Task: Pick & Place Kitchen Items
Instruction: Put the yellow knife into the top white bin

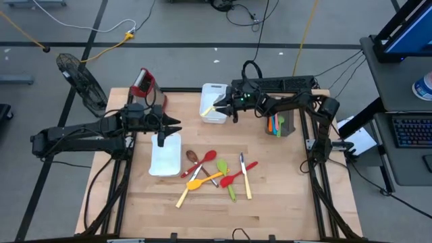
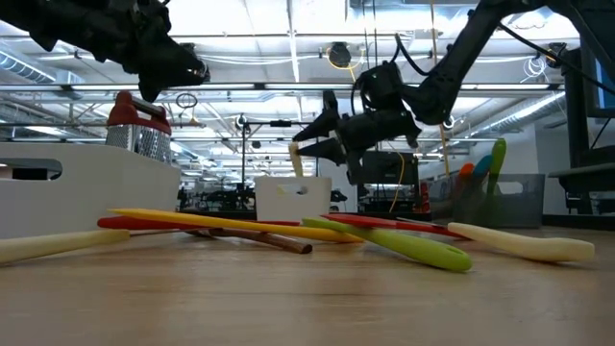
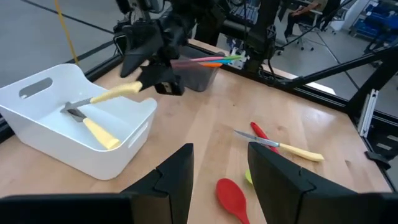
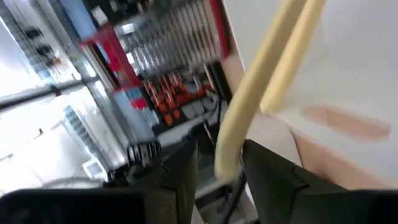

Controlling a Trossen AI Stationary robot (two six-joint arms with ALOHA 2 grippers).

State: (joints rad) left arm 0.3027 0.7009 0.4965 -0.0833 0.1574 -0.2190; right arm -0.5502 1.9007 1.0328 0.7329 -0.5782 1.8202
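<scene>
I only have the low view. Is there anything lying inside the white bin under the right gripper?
Observer: Yes. The left wrist view shows one yellow-handled utensil lying in the white bin.
Operator: And the piece at the right gripper?
Observer: Its pale yellow handle slants from the right gripper down into the bin.
Operator: Where's the left arm?
Observer: From above, the left gripper hovers open and empty over the far end of the other white bin.

No readable text, label, brand, number or sign was found in any view; nothing legible was seen on the bins, the grater, the utensils or the worktop.
</scene>
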